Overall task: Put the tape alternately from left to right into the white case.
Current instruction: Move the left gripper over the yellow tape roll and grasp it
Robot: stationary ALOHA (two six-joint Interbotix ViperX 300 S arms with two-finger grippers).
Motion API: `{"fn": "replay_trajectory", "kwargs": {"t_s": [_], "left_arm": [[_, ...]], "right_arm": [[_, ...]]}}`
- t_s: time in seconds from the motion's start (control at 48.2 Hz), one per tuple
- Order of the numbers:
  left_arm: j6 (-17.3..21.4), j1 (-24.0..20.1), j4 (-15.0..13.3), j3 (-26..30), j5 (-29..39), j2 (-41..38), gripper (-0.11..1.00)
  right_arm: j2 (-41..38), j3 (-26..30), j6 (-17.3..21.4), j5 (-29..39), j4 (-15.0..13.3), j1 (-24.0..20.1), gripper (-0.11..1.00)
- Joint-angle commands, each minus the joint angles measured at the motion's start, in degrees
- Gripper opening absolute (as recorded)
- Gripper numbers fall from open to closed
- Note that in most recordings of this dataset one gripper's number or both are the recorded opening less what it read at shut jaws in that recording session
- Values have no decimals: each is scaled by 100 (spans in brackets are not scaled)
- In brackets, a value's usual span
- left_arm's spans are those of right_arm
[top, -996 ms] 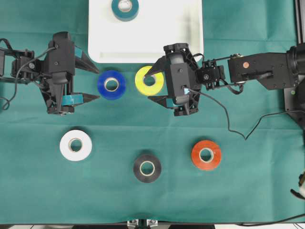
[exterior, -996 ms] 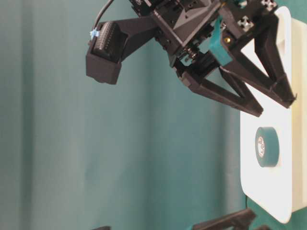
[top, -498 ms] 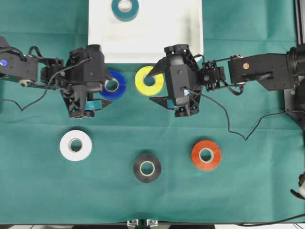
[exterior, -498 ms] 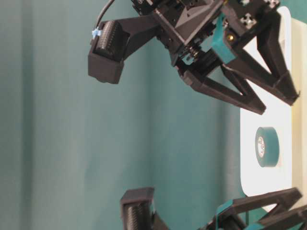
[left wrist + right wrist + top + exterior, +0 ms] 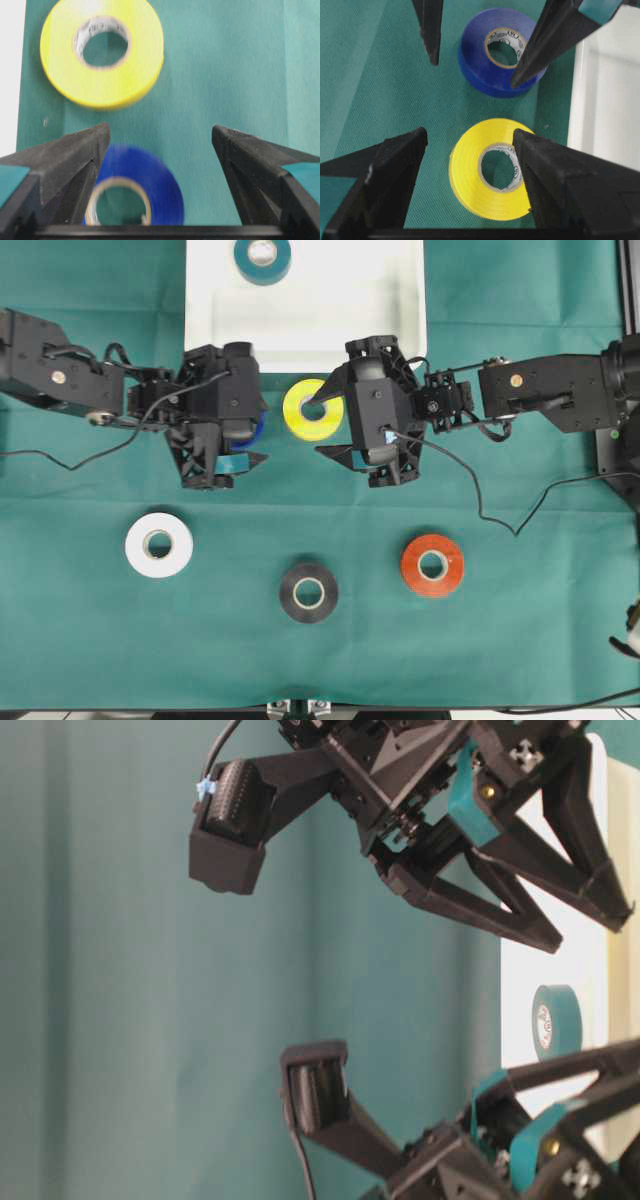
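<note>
With both my grippers spread and empty, left gripper (image 5: 243, 433) over the blue roll (image 5: 501, 51) and right gripper (image 5: 331, 422) astride the yellow roll (image 5: 312, 408) just short of the white case (image 5: 395, 330), 2 closing arms risk colliding above the green cloth (image 5: 520, 620).

A dark green cloth (image 5: 540, 640) covers the table. The white case (image 5: 340, 310) holds a teal roll (image 5: 262, 258). On the cloth lie a blue roll (image 5: 501, 51), a yellow roll (image 5: 313, 408), a white roll (image 5: 159, 544), a black roll (image 5: 308, 592) and an orange-red roll (image 5: 432, 564), all with pale cores. Both arms are black with teal finger patches.
</note>
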State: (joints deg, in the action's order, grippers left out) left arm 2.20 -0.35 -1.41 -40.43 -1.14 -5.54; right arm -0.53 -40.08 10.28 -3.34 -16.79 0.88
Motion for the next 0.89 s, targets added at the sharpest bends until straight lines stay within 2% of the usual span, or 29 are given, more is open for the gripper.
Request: {"fn": "replay_trajectory", "kwargs": {"t_s": [0.0, 0.207, 0.56, 0.871], "left_arm": [[114, -9, 9, 272, -53, -53, 62], [387, -70, 0, 580, -53, -281, 62], [360, -141, 0, 1002, -53, -712, 62], [360, -141, 9, 1055, -35, -835, 62]], "right_arm": [[211, 9, 9, -26, 18, -26, 77], [387, -176, 9, -44, 18, -26, 77], [510, -378, 9, -62, 18, -26, 77], [510, -396, 9, -70, 18, -26, 77]]}}
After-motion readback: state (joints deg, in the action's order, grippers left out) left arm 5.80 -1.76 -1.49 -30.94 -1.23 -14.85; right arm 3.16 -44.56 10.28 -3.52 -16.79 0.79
